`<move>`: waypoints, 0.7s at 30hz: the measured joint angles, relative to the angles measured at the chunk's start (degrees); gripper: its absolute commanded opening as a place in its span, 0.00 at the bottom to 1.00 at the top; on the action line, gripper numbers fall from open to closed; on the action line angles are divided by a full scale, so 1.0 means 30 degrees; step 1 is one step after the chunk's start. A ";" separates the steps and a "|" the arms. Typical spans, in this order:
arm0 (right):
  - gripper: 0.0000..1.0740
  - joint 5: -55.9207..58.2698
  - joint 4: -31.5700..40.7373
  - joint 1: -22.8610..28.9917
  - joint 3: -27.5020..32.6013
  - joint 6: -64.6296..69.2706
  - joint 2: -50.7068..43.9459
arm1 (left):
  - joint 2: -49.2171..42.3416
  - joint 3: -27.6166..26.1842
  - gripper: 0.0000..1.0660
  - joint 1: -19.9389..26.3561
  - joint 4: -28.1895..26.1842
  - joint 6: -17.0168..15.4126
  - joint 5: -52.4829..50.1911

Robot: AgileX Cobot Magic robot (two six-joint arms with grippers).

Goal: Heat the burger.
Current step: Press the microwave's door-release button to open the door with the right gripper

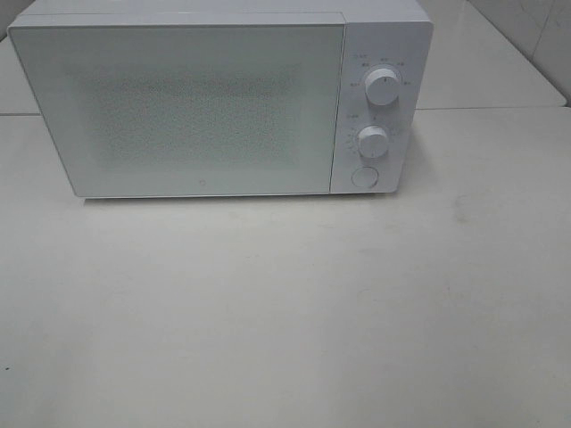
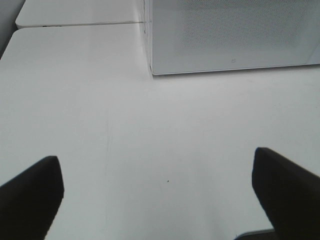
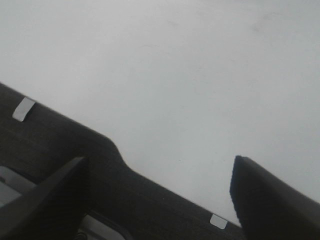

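Black left fingers (image 2: 30, 197), right fingers (image 3: 272, 197): apart

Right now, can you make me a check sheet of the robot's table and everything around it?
Surface: white table, with a seam to a second tabletop behind.
Job's things: burger not seen in any view; white microwave stands at the back, door shut, with two knobs and a round button on its right side.
Clutter: nothing seen.
Grippers: left gripper open, empty, over the table; right gripper open, empty, beside a dark strip.
Cables: nothing seen.
Surroundings: pale tiles at the far right.
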 measured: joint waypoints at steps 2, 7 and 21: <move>0.70 -0.0019 -0.0153 -0.0439 0.0267 0.0019 -0.0420 | 0.0000 0.0000 0.91 0.0000 0.0000 0.0000 0.0000; 0.70 -0.0363 -0.0458 -0.2158 0.1337 0.0076 -0.2254 | 0.0000 0.0000 0.91 0.0000 0.0000 0.0000 0.0000; 0.70 -0.2196 -0.0458 -0.5882 0.2235 0.0095 -0.6131 | 0.0000 0.0000 0.91 0.0000 0.0000 0.0000 0.0000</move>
